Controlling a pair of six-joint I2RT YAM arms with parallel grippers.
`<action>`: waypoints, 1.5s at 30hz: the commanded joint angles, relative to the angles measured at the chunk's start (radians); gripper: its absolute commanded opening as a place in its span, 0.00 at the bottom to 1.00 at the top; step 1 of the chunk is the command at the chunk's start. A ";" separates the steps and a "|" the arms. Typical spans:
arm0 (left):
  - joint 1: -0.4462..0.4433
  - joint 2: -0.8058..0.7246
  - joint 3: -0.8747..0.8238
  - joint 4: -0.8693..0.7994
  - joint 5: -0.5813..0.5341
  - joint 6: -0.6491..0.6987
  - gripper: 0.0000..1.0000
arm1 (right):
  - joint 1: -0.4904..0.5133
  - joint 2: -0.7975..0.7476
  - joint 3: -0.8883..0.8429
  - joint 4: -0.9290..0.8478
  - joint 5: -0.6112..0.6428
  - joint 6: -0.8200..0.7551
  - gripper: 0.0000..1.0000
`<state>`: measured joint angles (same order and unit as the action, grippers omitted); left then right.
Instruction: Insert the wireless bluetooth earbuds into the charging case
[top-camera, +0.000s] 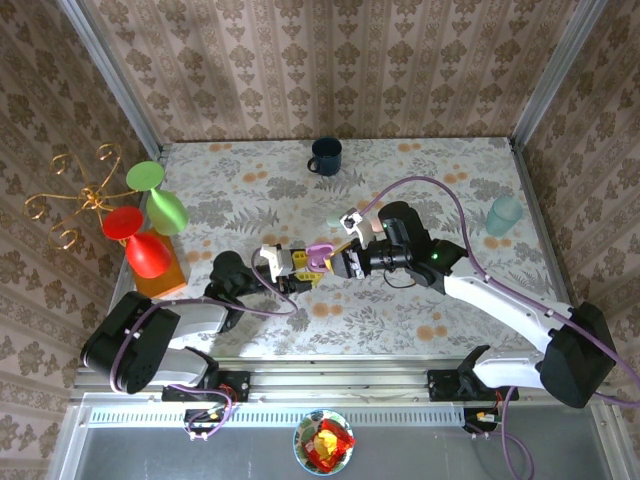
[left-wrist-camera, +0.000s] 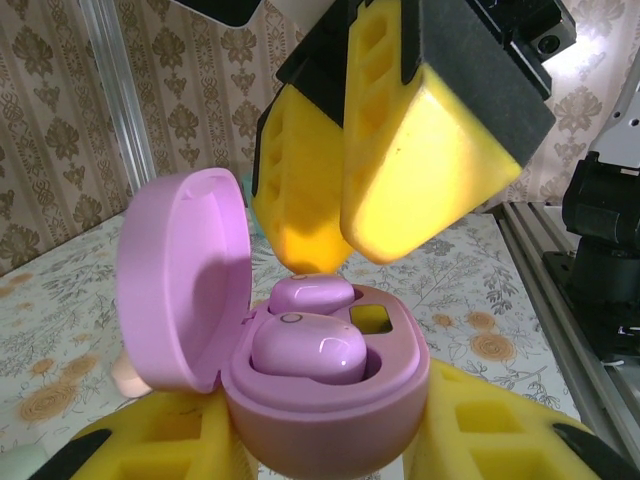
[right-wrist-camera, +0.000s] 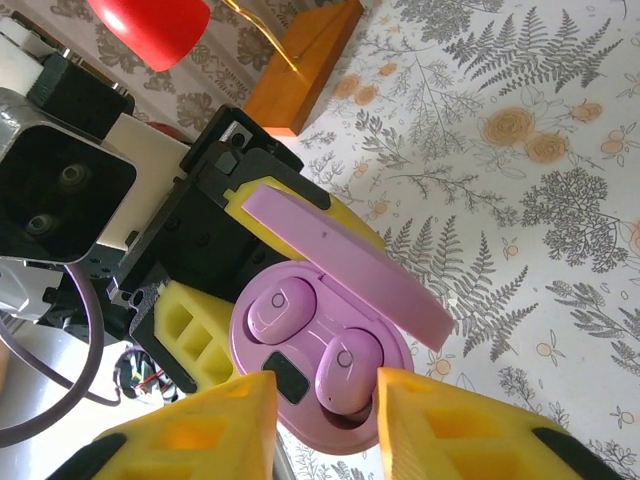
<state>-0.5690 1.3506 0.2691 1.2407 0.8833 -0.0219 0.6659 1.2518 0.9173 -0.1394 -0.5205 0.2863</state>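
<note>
Pinched between left fingers (left-wrist-camera: 500, 440), open pink case (left-wrist-camera: 330, 420), lid up, both earbuds (left-wrist-camera: 305, 345) seated inside; right fingers (left-wrist-camera: 430, 170) spread, tips just above them.

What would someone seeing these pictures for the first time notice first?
The open lilac charging case, clamped in the left gripper mid-scene, with two glossy earbuds seated in it. The yellow right gripper is poised open right over it. At the far left stand a red goblet and a green goblet.

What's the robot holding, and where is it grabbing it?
The left gripper clamps the open pink charging case by its bottom half; the right gripper seems to hold nothing.
</note>
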 joint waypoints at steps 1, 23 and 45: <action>-0.006 -0.025 0.016 0.039 0.010 0.017 0.31 | 0.004 -0.044 0.016 -0.017 0.040 -0.013 0.38; -0.021 -0.021 0.020 0.039 0.000 -0.006 0.31 | -0.025 0.097 0.197 -0.067 -0.155 -0.132 0.64; -0.043 -0.035 0.031 0.041 -0.299 0.028 0.29 | -0.124 -0.091 -0.006 0.131 -0.014 0.434 0.69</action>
<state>-0.6022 1.3346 0.2695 1.2430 0.6762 -0.0204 0.5579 1.1797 0.9470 -0.0849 -0.5362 0.5087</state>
